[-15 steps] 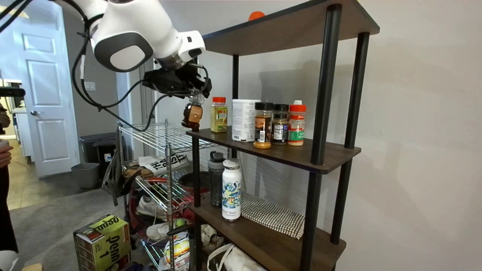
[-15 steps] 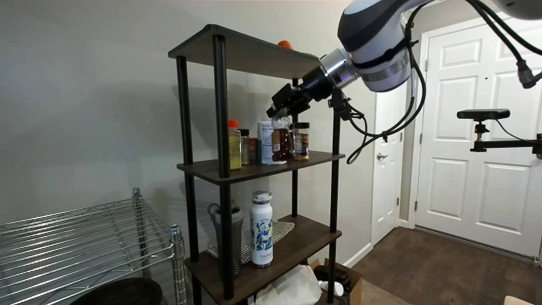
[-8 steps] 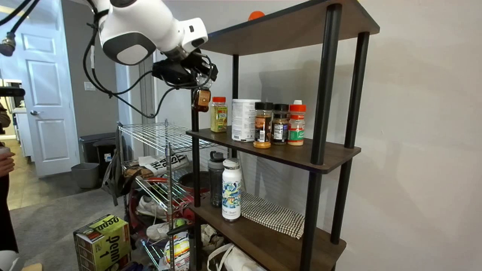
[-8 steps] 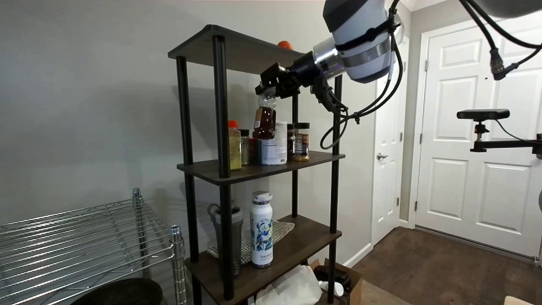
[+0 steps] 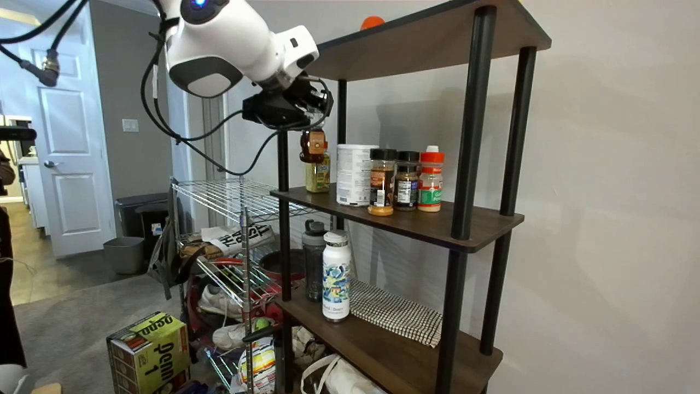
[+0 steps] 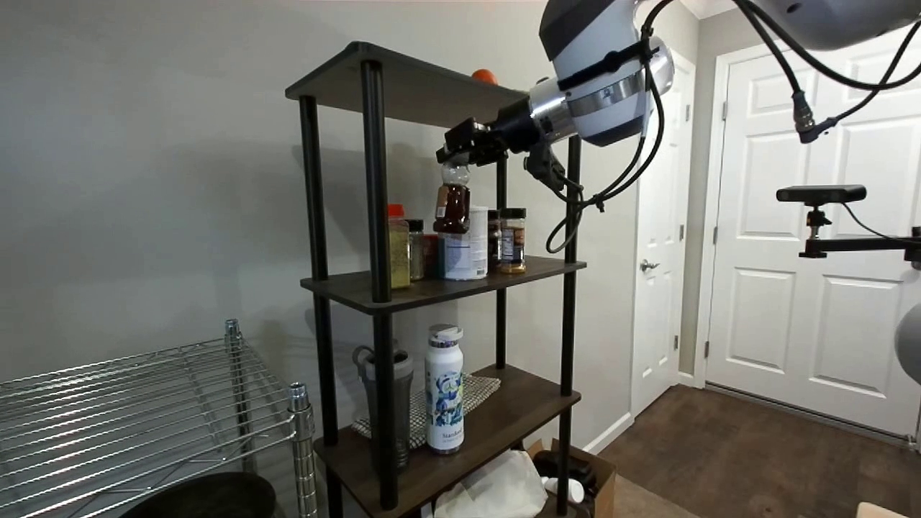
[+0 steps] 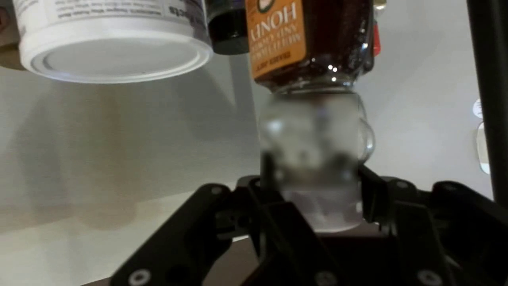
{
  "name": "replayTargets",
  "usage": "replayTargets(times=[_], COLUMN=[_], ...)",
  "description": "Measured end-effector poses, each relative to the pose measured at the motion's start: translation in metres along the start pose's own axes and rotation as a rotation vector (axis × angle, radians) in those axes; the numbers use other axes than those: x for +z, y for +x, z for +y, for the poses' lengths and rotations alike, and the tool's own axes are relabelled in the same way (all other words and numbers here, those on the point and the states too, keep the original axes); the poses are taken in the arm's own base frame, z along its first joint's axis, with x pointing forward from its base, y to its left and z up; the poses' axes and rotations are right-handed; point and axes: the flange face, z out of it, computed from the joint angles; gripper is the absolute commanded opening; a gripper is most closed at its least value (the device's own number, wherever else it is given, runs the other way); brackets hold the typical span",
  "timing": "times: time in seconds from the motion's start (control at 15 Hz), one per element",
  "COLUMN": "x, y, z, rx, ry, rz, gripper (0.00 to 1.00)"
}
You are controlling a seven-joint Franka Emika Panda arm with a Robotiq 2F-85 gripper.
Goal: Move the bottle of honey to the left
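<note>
The honey bottle (image 5: 313, 146) has dark amber contents, an orange label and a clear upper part. It also shows in an exterior view (image 6: 452, 208) and in the wrist view (image 7: 325, 39). My gripper (image 6: 455, 152) is shut on the bottle's clear top, with a finger on each side of it in the wrist view (image 7: 311, 186). The bottle hangs roughly upright, bottom down, above the level of the middle shelf (image 5: 481, 221) and apart from it. In an exterior view it covers part of the red-capped yellow jar (image 5: 318, 178). The bottle's cap is mostly hidden between the fingers.
On the middle shelf stand a white canister (image 5: 356, 175), a black-capped spice jar (image 5: 381, 183), another dark jar (image 5: 406, 186) and a red-capped bottle (image 5: 430, 189). A black post (image 6: 378, 180) and the top shelf (image 6: 432, 97) bound the space. A wire rack (image 6: 144, 410) stands beside the shelf.
My gripper has lifted the honey bottle and carried it toward the red-capped yellow jar: up and right in an exterior view, up and left in an exterior view. The shelf items have not moved.
</note>
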Motion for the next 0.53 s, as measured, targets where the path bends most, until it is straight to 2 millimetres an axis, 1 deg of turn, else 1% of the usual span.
replayTargets(times=[0.27,0.4,0.53], x=[0.009,0.014,0.018], y=[-0.013,-0.02,-0.03], z=[0.016,0.019,0.017], rx=[-0.045,-0.052,-0.061], ry=[-0.023,-0.022,-0.014], rz=[0.0,-0.001,-0.008], gripper=[0.17,0.17,0.17])
